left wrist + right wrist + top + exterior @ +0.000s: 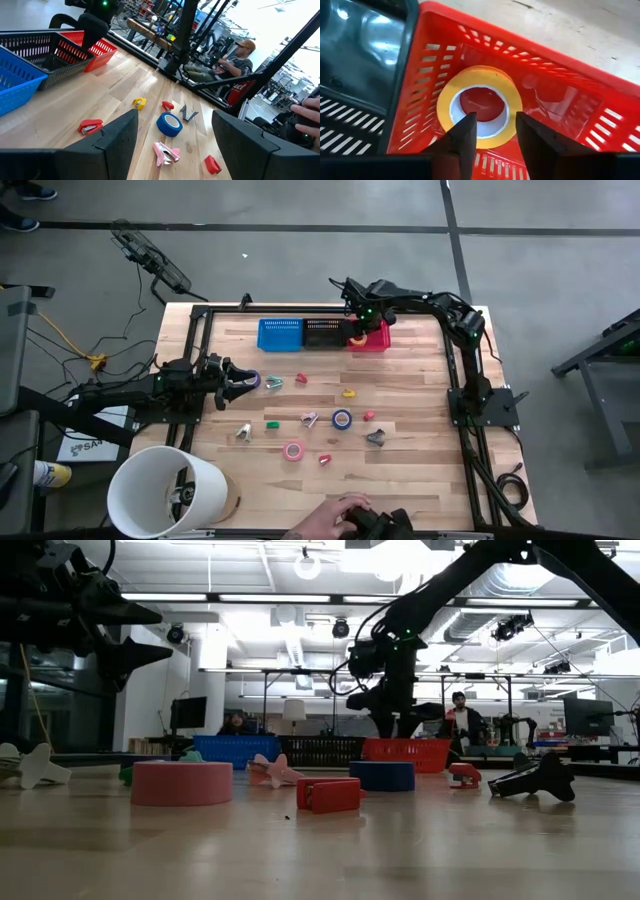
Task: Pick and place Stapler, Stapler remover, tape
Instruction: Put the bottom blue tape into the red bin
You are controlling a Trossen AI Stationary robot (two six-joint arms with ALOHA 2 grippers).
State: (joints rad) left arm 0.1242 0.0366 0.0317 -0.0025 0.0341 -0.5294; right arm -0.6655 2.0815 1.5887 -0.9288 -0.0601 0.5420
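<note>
The right hand [492,131] hangs over the red basket [375,340] at the far edge of the table [420,470], its two fingers parted a narrow way above the yellow tape roll [480,105]. The roll lies flat on the basket floor near the wall shared with the black basket [325,332]; whether a finger touches the ring cannot be told. By the look of it this is the release of one roll. To do it well, the fingers should spread enough to clear the ring fully, then rise straight up so neither tip snags the open centre or the mesh wall.

The left hand [237,380] waits with fingers wide near the table's left edge, beside the purple tape roll [250,380].

Much of the job remains on the boards. The blue tape roll [342,419] and the pink tape roll [293,450] sit in mid-table among scattered small pieces, including a red stapler [90,126] and a dark staple remover [376,437]. A blue basket [280,333] completes the row at the far edge. A large white cylinder [165,490] stands at the near left corner, and a person's hand [335,515] shows at the near edge.
</note>
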